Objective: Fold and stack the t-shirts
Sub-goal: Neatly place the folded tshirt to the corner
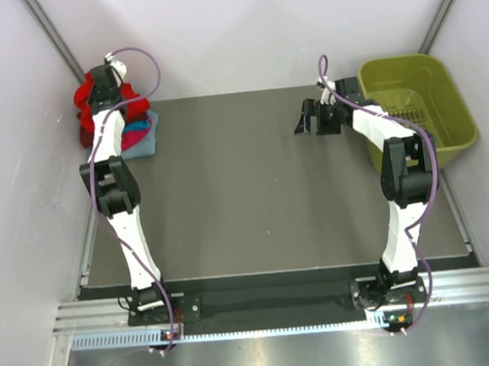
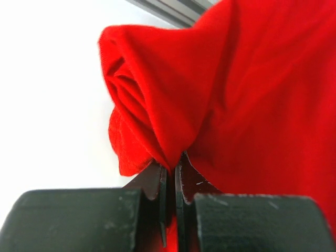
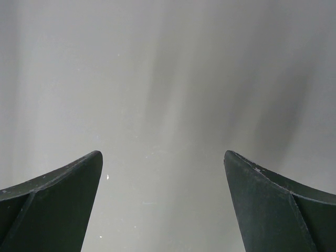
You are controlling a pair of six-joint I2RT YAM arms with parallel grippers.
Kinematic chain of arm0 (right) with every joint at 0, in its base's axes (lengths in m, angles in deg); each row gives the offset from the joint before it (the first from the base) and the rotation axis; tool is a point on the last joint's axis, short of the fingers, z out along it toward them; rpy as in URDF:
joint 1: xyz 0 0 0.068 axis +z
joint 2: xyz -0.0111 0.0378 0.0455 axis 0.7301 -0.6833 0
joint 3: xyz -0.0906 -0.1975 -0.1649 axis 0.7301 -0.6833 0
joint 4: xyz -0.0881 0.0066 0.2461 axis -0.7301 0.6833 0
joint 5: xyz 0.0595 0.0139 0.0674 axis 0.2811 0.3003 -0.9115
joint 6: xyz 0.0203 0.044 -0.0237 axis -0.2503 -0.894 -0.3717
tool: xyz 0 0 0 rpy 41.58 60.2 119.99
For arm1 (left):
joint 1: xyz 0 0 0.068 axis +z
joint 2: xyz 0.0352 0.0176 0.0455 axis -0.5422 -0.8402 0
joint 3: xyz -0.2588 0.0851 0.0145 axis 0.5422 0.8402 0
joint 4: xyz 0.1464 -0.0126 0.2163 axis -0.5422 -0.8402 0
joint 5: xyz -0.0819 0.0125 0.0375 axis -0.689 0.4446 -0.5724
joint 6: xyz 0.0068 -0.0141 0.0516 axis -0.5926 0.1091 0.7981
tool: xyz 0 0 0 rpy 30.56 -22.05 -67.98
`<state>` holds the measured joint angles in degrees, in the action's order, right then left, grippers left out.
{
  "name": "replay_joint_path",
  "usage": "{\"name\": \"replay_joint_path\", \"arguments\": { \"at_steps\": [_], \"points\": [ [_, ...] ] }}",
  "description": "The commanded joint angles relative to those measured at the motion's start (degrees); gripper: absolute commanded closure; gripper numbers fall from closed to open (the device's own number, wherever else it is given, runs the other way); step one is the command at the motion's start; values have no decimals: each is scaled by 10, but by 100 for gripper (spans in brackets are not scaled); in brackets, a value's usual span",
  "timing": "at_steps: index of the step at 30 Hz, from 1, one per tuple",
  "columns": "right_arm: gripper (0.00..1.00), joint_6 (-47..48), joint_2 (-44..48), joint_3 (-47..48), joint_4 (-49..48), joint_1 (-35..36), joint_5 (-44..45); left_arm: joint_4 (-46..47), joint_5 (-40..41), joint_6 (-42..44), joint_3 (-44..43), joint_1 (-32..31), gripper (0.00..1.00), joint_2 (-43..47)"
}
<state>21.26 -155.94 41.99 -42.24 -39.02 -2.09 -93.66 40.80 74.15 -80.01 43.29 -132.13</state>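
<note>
Left wrist view: left tool (image 2: pixel 170 164) is pinched shut on a bunched fold of the red t-shirt (image 2: pixel 236 94), and the cloth billows ahead of its tips. Top view: the folded stack (image 1: pixel 141 133) lies just behind that tool, beside its arm. Right tool (image 3: pixel 163 178) is spread wide and grips nothing, with bare table (image 3: pixel 168 79) ahead of it.

Judgement: let go of the shirt on top of the folded stack and tidy it there.

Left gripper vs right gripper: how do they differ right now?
1. The left gripper has its jaws shut on the red t-shirt. The right gripper has its jaws wide open and holds nothing.
2. The left gripper is at the far left corner, by the folded shirts. The right gripper hangs over the table, near the green basket.
Shared: both have black jaws.
</note>
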Motion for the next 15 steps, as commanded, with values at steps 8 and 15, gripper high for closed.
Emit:
{"name": "replay_joint_path", "arguments": {
  "at_steps": [8,15],
  "points": [
    [0,14,37,0,-9,9,2,108,11,49,-102,19,86,-66],
    [0,20,37,-5,-8,13,3,154,36,5,-19,7,6,-19]
  ]
}}
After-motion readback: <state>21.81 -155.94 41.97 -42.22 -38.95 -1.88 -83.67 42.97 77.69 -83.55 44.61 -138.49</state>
